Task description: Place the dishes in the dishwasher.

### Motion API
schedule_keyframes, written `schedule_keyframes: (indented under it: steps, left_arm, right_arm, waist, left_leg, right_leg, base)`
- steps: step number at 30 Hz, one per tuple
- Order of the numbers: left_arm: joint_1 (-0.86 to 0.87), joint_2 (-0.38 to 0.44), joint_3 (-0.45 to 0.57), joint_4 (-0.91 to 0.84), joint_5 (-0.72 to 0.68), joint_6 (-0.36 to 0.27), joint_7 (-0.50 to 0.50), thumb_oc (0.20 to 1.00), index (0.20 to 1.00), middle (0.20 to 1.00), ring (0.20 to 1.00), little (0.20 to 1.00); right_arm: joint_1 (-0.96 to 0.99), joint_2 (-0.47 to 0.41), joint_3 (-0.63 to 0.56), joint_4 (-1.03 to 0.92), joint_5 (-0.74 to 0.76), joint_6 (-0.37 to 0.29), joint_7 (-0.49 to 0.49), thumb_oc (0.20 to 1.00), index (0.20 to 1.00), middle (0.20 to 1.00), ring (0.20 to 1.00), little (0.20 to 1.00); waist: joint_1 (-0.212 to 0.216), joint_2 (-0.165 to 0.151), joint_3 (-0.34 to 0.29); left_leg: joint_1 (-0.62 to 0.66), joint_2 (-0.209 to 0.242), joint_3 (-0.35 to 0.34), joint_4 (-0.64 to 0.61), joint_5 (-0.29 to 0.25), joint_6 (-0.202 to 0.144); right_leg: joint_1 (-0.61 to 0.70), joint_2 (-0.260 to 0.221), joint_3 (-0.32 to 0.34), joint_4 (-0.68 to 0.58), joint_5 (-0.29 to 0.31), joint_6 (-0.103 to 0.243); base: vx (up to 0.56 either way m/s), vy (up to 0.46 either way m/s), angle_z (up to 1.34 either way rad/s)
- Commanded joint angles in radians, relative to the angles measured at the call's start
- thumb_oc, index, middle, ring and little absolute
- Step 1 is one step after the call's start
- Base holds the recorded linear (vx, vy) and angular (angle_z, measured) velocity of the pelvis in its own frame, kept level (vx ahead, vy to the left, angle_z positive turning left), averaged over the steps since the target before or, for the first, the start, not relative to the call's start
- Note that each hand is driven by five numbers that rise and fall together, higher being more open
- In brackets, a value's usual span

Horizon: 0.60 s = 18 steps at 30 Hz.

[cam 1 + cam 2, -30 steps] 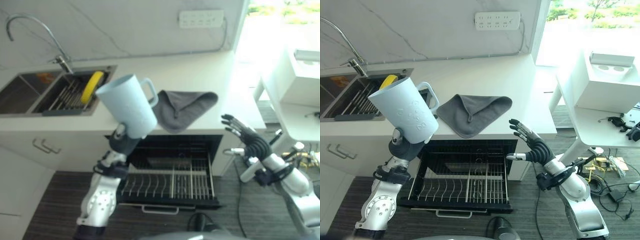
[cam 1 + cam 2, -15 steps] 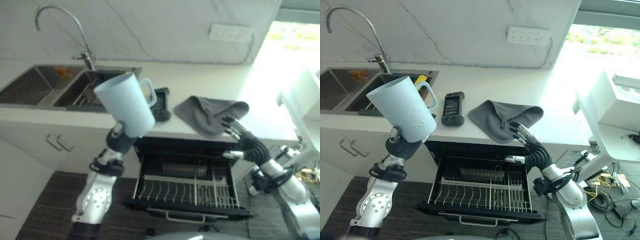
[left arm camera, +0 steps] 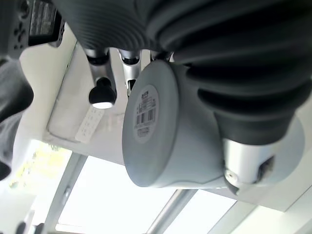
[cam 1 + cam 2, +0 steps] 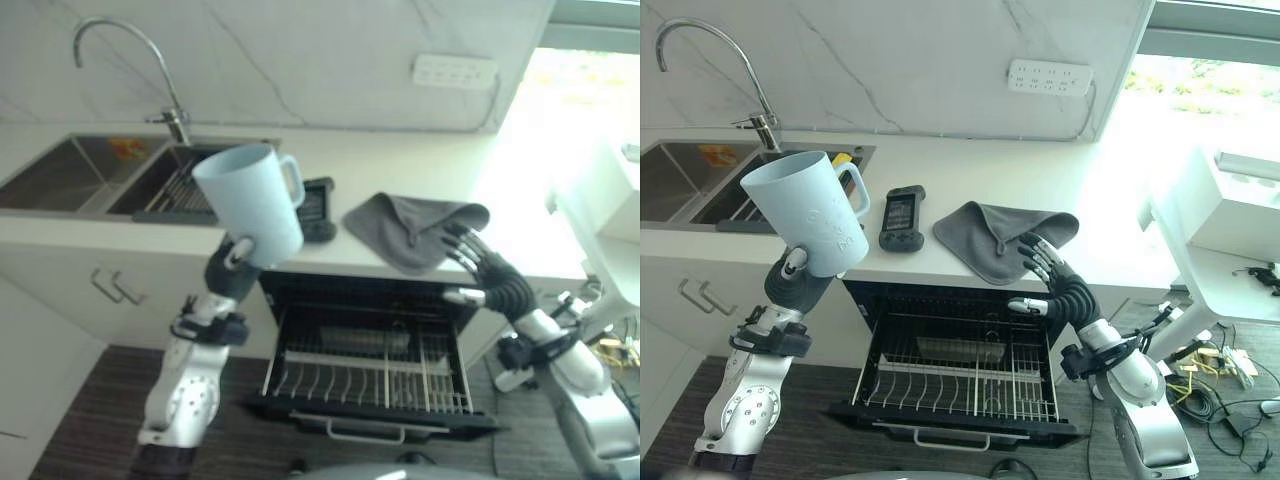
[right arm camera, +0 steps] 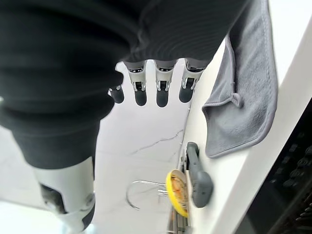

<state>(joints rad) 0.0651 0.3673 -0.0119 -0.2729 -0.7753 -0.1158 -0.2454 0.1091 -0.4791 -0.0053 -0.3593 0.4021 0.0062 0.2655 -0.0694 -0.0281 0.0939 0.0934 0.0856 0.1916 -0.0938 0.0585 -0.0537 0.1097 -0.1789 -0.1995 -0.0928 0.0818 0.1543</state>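
The robot is in the carrying step. Its left hand [image 4: 798,282] holds a big light blue cup [image 4: 807,212] up in the air, and the fingers are wrapped tight round the bottom part of the cup. The cup sits on top of the hand, tipped a bit, with its open mouth up and its handle [image 4: 853,189] pointing to the right. It hangs in front of the worktop [image 4: 970,170] edge, near the sink [image 4: 700,190], and it is not in the dishwasher yet.

The dishwasher rack [image 4: 960,375] is pulled out below, down and to the right of the cup. Next, the arm likely needs to lower the cup to the rack and turn it mouth down among the wires.

The right hand [image 4: 1060,285] floats over the rack by the worktop edge, with its fingers spread and holding nothing. A grey cloth [image 4: 1005,232] and a small black device [image 4: 901,215] lie on the worktop.
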Motion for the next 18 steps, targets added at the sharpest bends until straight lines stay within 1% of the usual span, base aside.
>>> schedule_keyframes:
  steps: [1,4,6,7,9,10,11,12,13,14,17,18]
  left_arm:
    - [-0.092,0.051,-0.021,-0.009,0.194,-0.106,0.090,0.200,0.200,0.200,0.200,0.200]
    - [-0.125,0.074,-0.056,0.013,0.363,-0.151,0.187,0.200,0.200,0.200,0.200,0.200]
    - [-0.149,0.081,-0.079,0.029,0.454,-0.168,0.263,0.200,0.200,0.200,0.200,0.200]
    - [-0.179,0.084,-0.103,0.044,0.503,-0.193,0.292,0.200,0.200,0.200,0.200,0.200]
    - [-0.213,0.082,-0.124,0.052,0.625,-0.257,0.424,0.200,0.200,0.200,0.200,0.200]
    - [-0.228,0.079,-0.134,0.067,0.662,-0.304,0.509,0.200,0.200,0.200,0.200,0.200]
    - [-0.232,0.071,-0.140,0.068,0.668,-0.287,0.512,0.200,0.200,0.200,0.200,0.200]
    - [-0.235,0.067,-0.151,0.075,0.689,-0.284,0.527,0.200,0.200,0.200,0.200,0.200]
    - [-0.245,0.065,-0.173,0.083,0.750,-0.289,0.573,0.200,0.200,0.200,0.200,0.200]
    - [-0.259,0.064,-0.195,0.088,0.820,-0.292,0.626,0.200,0.200,0.200,0.200,0.200]
    - [-0.297,0.063,-0.237,0.105,0.949,-0.276,0.713,0.200,0.200,0.200,0.200,0.200]
    - [-0.329,0.071,-0.274,0.122,1.033,-0.251,0.765,0.200,0.200,0.200,0.200,0.200]
  right_arm:
    - [-0.116,-0.023,0.012,-0.038,0.088,-0.039,-0.016,1.000,1.000,1.000,1.000,1.000]
    - [-0.151,-0.027,0.031,-0.047,0.111,-0.037,-0.033,1.000,1.000,1.000,1.000,1.000]
    - [-0.171,-0.027,0.045,-0.051,0.115,-0.035,-0.045,1.000,1.000,1.000,1.000,1.000]
    - [-0.192,-0.023,0.062,-0.049,0.122,-0.031,-0.059,1.000,1.000,1.000,1.000,1.000]
    - [-0.215,-0.018,0.078,-0.038,0.125,-0.033,-0.071,1.000,1.000,1.000,1.000,1.000]
    - [-0.235,-0.010,0.097,-0.026,0.134,-0.041,-0.071,1.000,1.000,1.000,1.000,1.000]
    - [-0.247,-0.010,0.108,-0.025,0.136,-0.051,-0.079,1.000,1.000,1.000,1.000,1.000]
    - [-0.256,-0.013,0.115,-0.026,0.139,-0.063,-0.087,1.000,1.000,1.000,1.000,1.000]
    - [-0.271,-0.014,0.127,-0.031,0.158,-0.069,-0.095,1.000,1.000,1.000,1.000,1.000]
    - [-0.289,-0.008,0.138,-0.041,0.180,-0.062,-0.098,1.000,1.000,1.000,1.000,1.000]
    - [-0.326,0.009,0.172,-0.047,0.202,-0.044,-0.096,1.000,1.000,1.000,1.000,1.000]
    - [-0.361,0.020,0.209,-0.045,0.221,-0.031,-0.104,1.000,1.000,1.000,1.000,1.000]
  waist:
    - [0.020,-0.002,-0.015]
    - [0.021,-0.003,-0.019]
    - [0.020,-0.004,-0.022]
    - [0.019,-0.006,-0.025]
    - [0.020,-0.007,-0.029]
    - [0.024,-0.012,-0.031]
    - [0.028,-0.015,-0.032]
    - [0.029,-0.017,-0.033]
    - [0.029,-0.019,-0.033]
    - [0.029,-0.020,-0.034]
    - [0.028,-0.021,-0.037]
    - [0.028,-0.022,-0.044]
  left_leg:
    - [0.040,0.041,-0.018,0.007,-0.023,-0.022]
    - [0.039,0.040,-0.017,0.007,-0.025,-0.019]
    - [0.039,0.040,-0.016,0.007,-0.026,-0.019]
    - [0.040,0.041,-0.014,0.007,-0.027,-0.017]
    - [0.039,0.040,-0.016,0.007,-0.027,-0.016]
    - [0.040,0.040,-0.016,0.007,-0.030,-0.016]
    - [0.040,0.041,-0.017,0.007,-0.030,-0.017]
    - [0.040,0.041,-0.018,0.007,-0.032,-0.017]
    - [0.042,0.042,-0.017,0.007,-0.032,-0.017]
    - [0.042,0.041,-0.017,0.007,-0.034,-0.017]
    - [0.043,0.042,-0.016,0.007,-0.035,-0.016]
    - [0.042,0.041,-0.015,0.007,-0.034,-0.017]
  right_leg:
    - [0.008,0.008,-0.016,0.005,0.016,0.002]
    - [0.007,0.010,-0.013,0.005,0.015,0.002]
    - [0.006,0.011,-0.010,0.005,0.016,0.001]
    - [0.006,0.011,-0.009,0.005,0.016,0.001]
    - [0.006,0.013,-0.007,0.005,0.016,0.000]
    - [0.005,0.013,-0.006,0.005,0.017,-0.001]
    - [0.005,0.014,-0.007,0.005,0.017,-0.003]
    - [0.005,0.014,-0.007,0.005,0.016,-0.004]
    - [0.006,0.016,-0.004,0.005,0.017,-0.004]
    - [0.006,0.019,-0.001,0.005,0.015,-0.005]
    - [0.008,0.021,0.004,0.005,0.013,-0.006]
    - [0.007,0.022,0.005,0.005,0.015,-0.006]
  base:
    - [-0.03,-0.022,-0.05]
    - [-0.02,-0.020,-0.04]
    - [-0.01,-0.008,-0.02]
    - [0.00,0.000,0.00]
    - [0.00,-0.017,-0.01]
    - [0.00,-0.045,-0.04]
    - [-0.01,-0.047,-0.05]
    - [0.00,-0.035,-0.04]
    - [0.00,0.000,0.00]
    - [0.00,0.000,0.00]
    - [0.00,0.000,0.00]
    - [0.00,0.000,0.00]
